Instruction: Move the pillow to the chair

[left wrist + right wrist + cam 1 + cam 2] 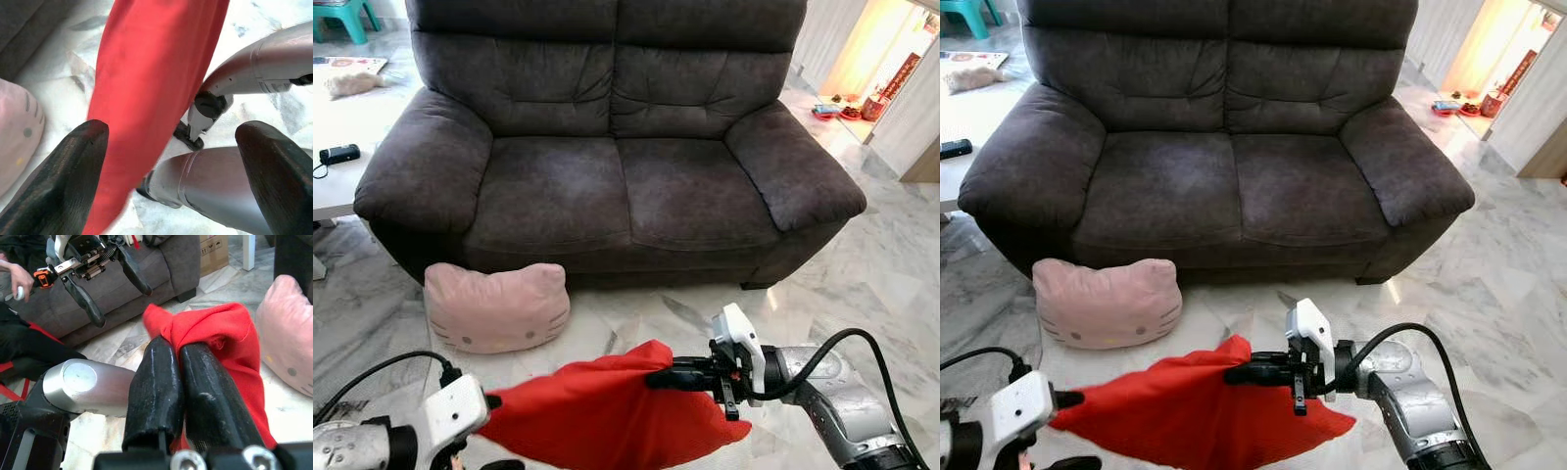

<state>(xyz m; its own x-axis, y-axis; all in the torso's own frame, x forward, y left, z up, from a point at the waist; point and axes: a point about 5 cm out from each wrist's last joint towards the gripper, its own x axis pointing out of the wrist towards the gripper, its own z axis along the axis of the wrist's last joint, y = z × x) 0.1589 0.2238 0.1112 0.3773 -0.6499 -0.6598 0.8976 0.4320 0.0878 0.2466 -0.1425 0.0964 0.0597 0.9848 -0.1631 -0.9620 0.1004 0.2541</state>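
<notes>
A: How will the red pillow point(597, 416) handle?

B: It is judged soft and light; it is held in the air above the floor by a bunched corner, pinched in the right tool point(658, 377).

A: Its long axis?

B: Slung across, toward the left tool point(171, 166), whose fingers are spread.

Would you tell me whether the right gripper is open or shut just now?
Shut: the right gripper has its black fingers pressed together, pinching a corner of the red pillow.
</notes>
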